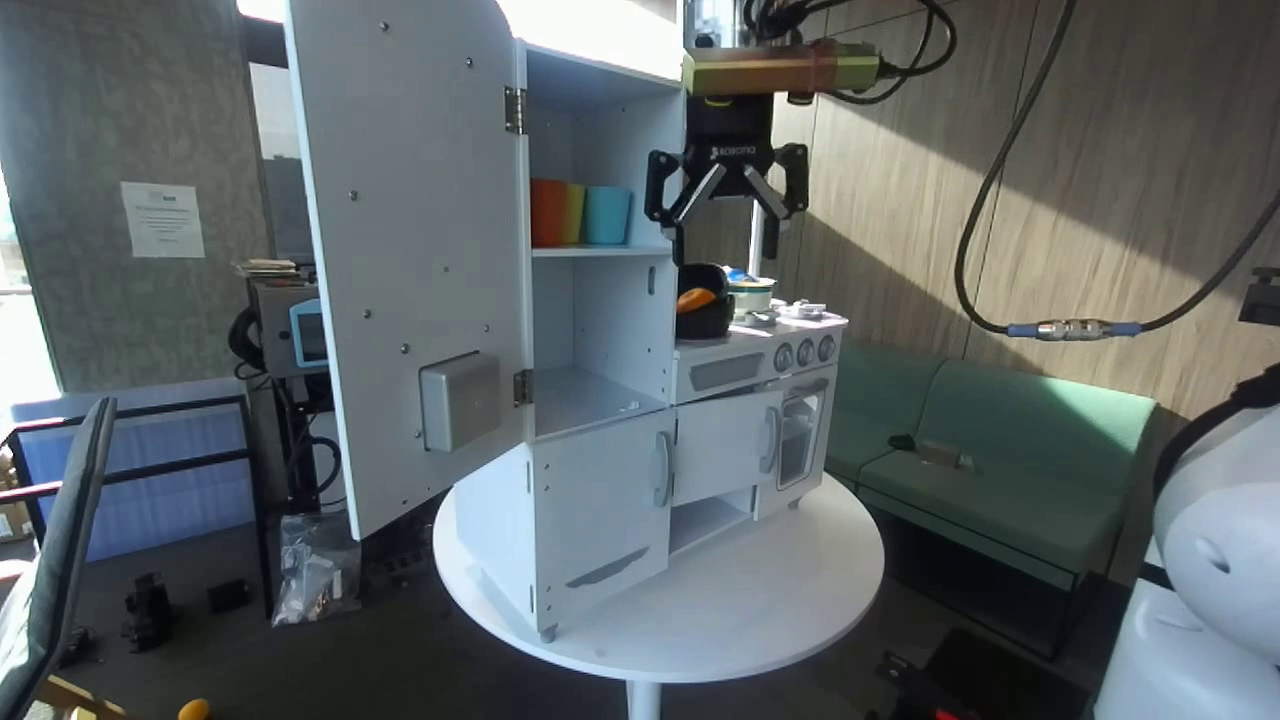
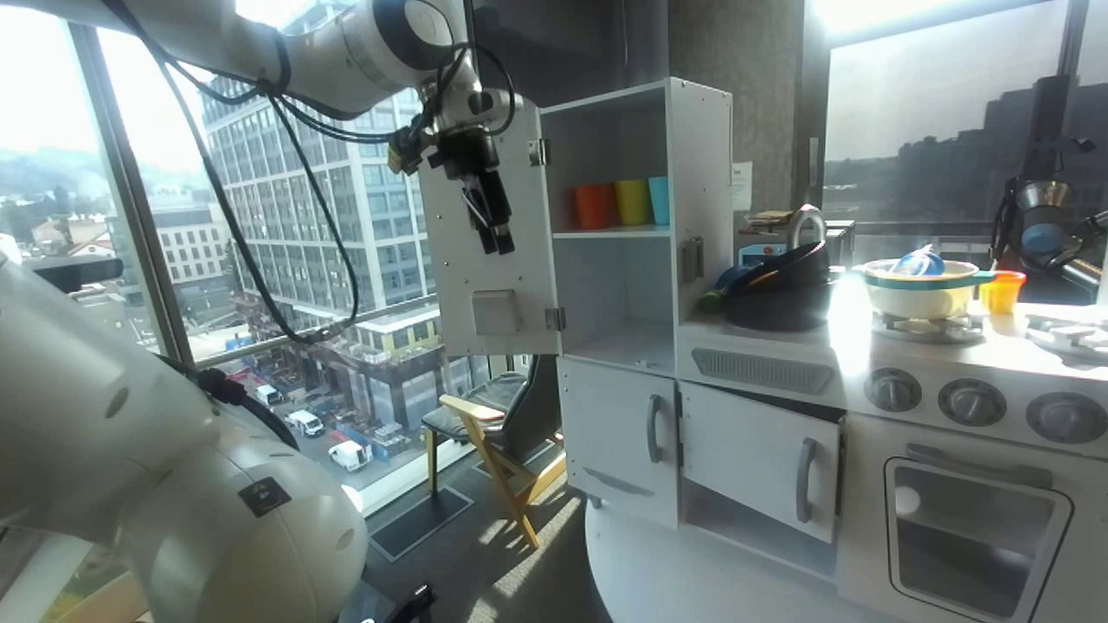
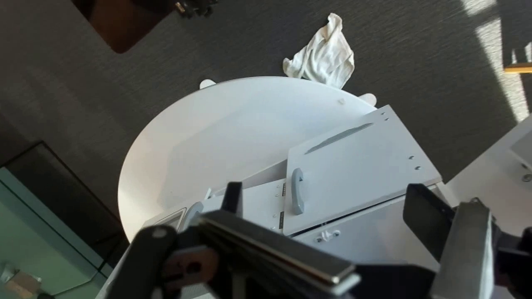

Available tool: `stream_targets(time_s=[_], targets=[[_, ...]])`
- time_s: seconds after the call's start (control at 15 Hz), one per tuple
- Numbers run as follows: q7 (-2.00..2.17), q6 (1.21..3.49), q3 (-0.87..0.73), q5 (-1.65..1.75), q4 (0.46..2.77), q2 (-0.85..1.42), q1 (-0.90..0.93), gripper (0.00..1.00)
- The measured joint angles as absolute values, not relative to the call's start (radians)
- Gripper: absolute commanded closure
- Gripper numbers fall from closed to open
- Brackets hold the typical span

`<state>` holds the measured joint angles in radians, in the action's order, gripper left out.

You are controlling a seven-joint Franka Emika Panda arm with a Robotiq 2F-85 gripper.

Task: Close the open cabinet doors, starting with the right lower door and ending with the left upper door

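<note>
The gripper (image 1: pixel 725 245) hangs high, jaws apart, holding nothing. Step one looks due, so next it should lower and press. Left, the tall door (image 1: pixel 412 250) stands wide open; the broad door (image 1: pixel 602 505) looks flush; low right, the small door (image 1: pixel 727 447) — the first target — sits plain white, slightly ajar.

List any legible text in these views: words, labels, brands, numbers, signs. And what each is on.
"ROBOTIQ": on the body of the gripper, in an exterior view.
Unreadable: print on the white sheet on the grey wall; too small.
Unreadable: the dark square label on the robot arm; too small and blurred.
Nothing else I can read; no legible text in the wrist view.
</note>
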<state>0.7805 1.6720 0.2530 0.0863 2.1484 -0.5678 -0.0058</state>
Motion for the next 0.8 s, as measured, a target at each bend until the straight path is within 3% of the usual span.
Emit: stream_targets(time_s=[0.47,0.8], targets=[[0.985,1.73,0.413,-0.048,2.141,-0.733,0.109,0.0],[1.023,1.961,0.557,-0.045,2.246,-0.787,0.166,0.0]])
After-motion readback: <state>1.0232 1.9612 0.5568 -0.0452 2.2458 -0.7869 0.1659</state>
